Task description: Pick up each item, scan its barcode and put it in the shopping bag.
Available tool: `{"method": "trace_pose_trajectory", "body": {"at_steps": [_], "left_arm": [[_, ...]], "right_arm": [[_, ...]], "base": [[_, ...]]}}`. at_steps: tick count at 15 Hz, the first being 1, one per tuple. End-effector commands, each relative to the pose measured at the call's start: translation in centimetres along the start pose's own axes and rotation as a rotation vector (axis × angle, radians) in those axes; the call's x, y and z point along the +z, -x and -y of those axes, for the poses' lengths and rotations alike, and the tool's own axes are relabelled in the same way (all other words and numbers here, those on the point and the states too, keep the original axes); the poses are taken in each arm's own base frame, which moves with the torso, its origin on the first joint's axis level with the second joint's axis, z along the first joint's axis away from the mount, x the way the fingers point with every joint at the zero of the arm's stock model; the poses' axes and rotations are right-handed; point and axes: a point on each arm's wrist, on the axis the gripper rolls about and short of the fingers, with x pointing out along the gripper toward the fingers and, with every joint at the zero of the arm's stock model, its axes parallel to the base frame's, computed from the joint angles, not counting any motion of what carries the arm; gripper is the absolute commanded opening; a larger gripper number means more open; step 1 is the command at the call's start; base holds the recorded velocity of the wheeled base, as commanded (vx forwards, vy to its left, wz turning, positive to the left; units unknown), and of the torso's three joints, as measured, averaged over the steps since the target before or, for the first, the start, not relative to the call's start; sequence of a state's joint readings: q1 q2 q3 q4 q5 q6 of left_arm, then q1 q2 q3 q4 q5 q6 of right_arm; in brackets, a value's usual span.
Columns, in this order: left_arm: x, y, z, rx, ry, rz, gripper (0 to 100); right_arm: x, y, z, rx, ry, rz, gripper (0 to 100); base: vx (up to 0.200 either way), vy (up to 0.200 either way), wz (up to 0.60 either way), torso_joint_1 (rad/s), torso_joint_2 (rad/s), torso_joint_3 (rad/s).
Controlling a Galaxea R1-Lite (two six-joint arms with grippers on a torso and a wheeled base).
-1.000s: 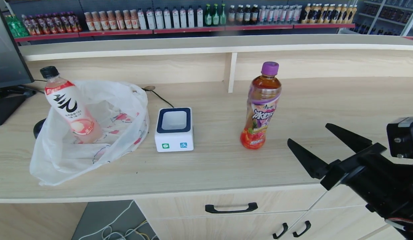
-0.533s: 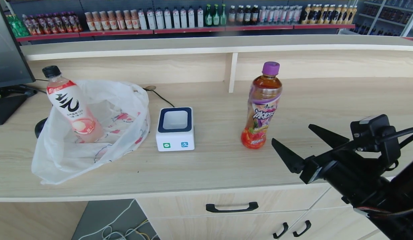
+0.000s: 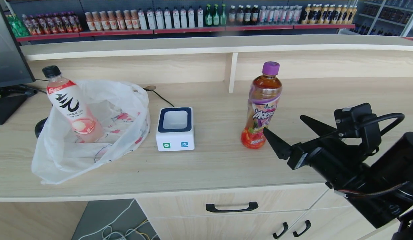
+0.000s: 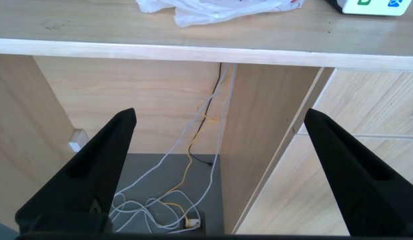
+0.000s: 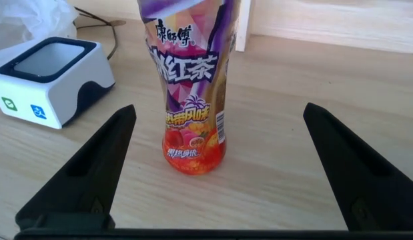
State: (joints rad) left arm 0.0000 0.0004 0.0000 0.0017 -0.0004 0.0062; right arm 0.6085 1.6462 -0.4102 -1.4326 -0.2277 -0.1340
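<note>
The tea bottle (image 3: 261,106) stands upright on the tabletop (image 3: 219,166), right of centre, with a purple cap and a bright label over amber drink. The right tool (image 3: 283,124) hovers just right of it and low over the tabletop, its two black fingers spread wide apart and pointing left at the bottle's lower half. In the head view the near fingertip sits right by the bottle's base. In the right wrist view the bottle lines up with the gap between the fingers, but whether it is already inside that gap or just beyond the tips is hard to say; neither finger appears to touch it. To the left of the bottle, well apart from it, sits the white scanner (image 3: 175,129), its dark-rimmed window facing up and a thin cable (image 3: 159,95) running from behind it toward the far wall. Just left of the scanner lies the shopping bag (image 3: 103,146), white and half-transparent with red print, slumped open on the tabletop. A pink bottle (image 3: 73,106) with a black cap stands tilted inside it, with its cap leaning to the far left. A dark monitor (image 3: 8,56) stands at the far left edge, and a shelf (image 3: 193,30) of drinks runs along the far wall. The left tool (image 4: 219,113) hangs below the tabletop's near edge, fingers wide apart and holding nothing, facing an open recess where loose wires (image 4: 186,193) trail down to the floor.
</note>
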Motion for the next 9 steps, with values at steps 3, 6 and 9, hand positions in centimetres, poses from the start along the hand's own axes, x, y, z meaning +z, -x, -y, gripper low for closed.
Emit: {"method": "trace_pose_trajectory", "body": {"at_steps": [3, 6, 9], "left_arm": [[0.0, 0.0, 0.0, 0.000, 0.000, -0.001, 100], [0.0, 0.0, 0.0, 0.000, 0.000, -0.001, 100], [0.0, 0.0, 0.0, 0.000, 0.000, -0.001, 100]], "right_arm": [[0.3, -1.2, -1.2, 0.023, -0.008, 0.025, 100], [0.5, -2.3, -2.1, 0.024, -0.034, 0.037, 100], [0.4, -2.6, -2.1, -0.028, -0.057, 0.024, 100]], "base": [[0.000, 0.000, 0.00, 0.000, 0.00, 0.000], [0.000, 0.000, 0.00, 0.000, 0.00, 0.000], [0.000, 0.000, 0.00, 0.000, 0.00, 0.000]]}}
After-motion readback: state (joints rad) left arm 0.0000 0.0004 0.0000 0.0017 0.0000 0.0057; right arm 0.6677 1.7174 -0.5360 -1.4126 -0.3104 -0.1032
